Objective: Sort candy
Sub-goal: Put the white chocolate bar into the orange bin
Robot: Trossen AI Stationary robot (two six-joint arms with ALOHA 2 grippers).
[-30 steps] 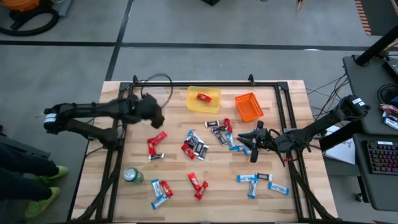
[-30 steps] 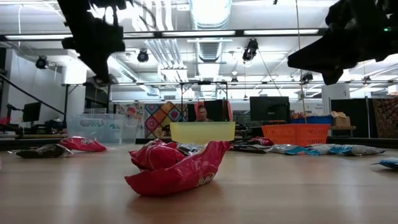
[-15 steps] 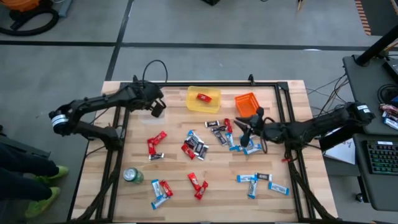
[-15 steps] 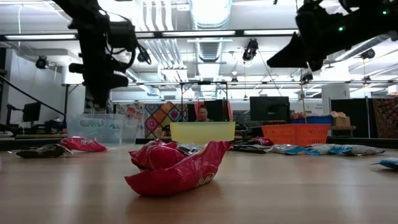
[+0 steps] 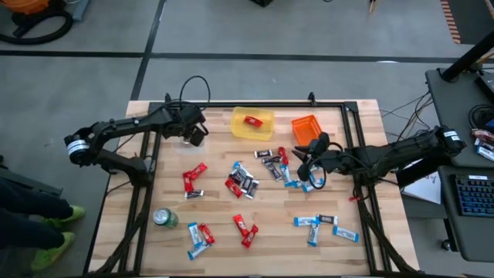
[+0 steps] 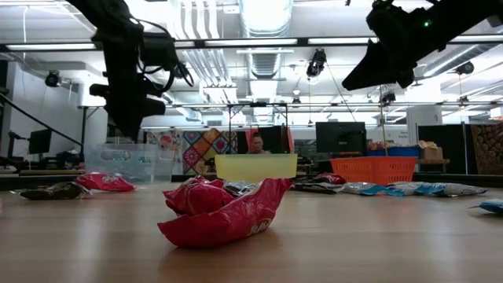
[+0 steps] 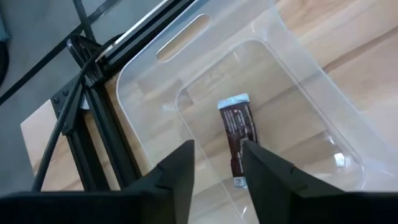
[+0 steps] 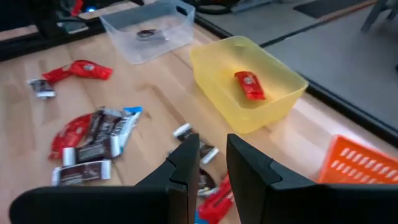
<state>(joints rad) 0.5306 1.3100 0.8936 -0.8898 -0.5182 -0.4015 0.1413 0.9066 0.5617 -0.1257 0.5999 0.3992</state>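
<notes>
We saw the candy [image 5: 245, 183] scattered across the middle of the wooden worktop [image 5: 343, 251], with one dark brown bar [image 7: 239, 132] lying in the clear bin [image 7: 314, 99] and one red bar [image 8: 249, 84] in the yellow bin [image 8: 264, 109]. The dark brown bar lay just beyond the left gripper [image 7: 216, 167], whose fingers [image 7: 177, 174] were apart and held nothing. The right gripper [image 8: 212, 157] hovered over the middle cluster, its fingers [image 8: 185, 163] slightly apart and empty; a dark wrapped piece [image 8: 204, 152] lay between them, and an orange basket [image 8: 357, 168] stood to one side.
</notes>
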